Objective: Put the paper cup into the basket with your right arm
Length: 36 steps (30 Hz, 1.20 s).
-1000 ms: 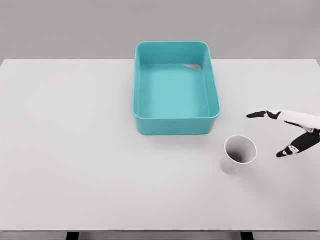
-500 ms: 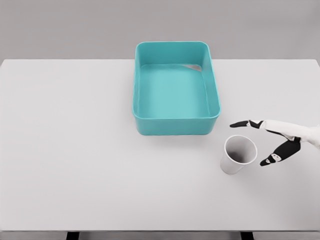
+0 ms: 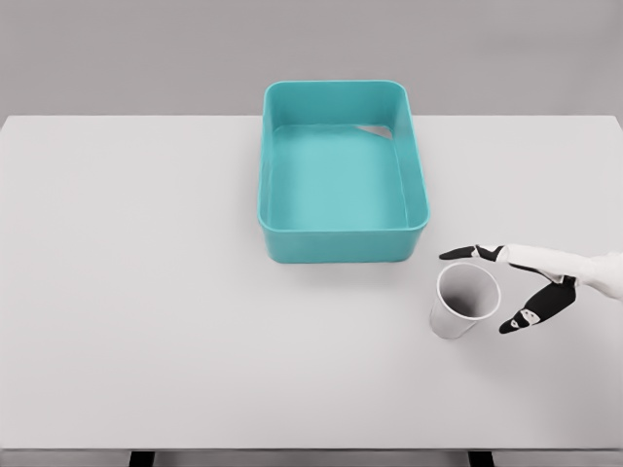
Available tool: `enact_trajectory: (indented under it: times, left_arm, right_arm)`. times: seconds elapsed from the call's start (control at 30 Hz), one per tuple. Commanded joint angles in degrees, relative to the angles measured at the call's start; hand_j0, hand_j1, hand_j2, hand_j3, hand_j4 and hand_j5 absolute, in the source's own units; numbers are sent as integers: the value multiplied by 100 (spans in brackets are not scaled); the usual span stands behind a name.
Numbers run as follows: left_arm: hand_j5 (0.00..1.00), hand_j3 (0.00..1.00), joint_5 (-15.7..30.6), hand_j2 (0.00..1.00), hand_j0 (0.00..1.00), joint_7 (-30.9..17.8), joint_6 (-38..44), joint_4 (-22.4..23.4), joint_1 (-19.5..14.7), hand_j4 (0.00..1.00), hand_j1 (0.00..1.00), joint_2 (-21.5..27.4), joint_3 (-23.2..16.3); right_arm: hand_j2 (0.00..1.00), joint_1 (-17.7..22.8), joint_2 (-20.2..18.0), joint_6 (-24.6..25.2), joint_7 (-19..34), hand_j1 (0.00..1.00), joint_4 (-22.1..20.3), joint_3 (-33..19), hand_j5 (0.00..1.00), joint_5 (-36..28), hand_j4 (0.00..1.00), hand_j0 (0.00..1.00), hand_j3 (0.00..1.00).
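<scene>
A white paper cup (image 3: 464, 301) stands on the white table (image 3: 146, 292) toward its right edge, just off the near right corner of the teal basket (image 3: 343, 238), upright so its open mouth faces up. The robot's right hand (image 3: 521, 282) reaches in from the right edge, fingers (image 3: 462, 254) spread and holding nothing, one dark fingertip just behind the cup's rim and another just beside its right side.

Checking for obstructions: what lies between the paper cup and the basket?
Head view: only bare table between the paper cup and basket.
</scene>
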Motion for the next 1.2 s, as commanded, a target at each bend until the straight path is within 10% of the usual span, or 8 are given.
enact_trajectory:
  times: [0.0, 1.17]
  left_arm:
    - [100, 100, 8, 100, 100, -1, 0, 0, 0, 100, 100, 0, 0]
    - [100, 100, -1, 100, 100, -1, 0, 0, 0, 100, 100, 0, 0]
  right_arm:
    - [100, 0, 2, 11, -1, 100, -13, 52, 100, -45, 100, 100, 100]
    - [100, -202, 265, 11, -1, 100, -31, 228, 100, 8, 100, 100, 100]
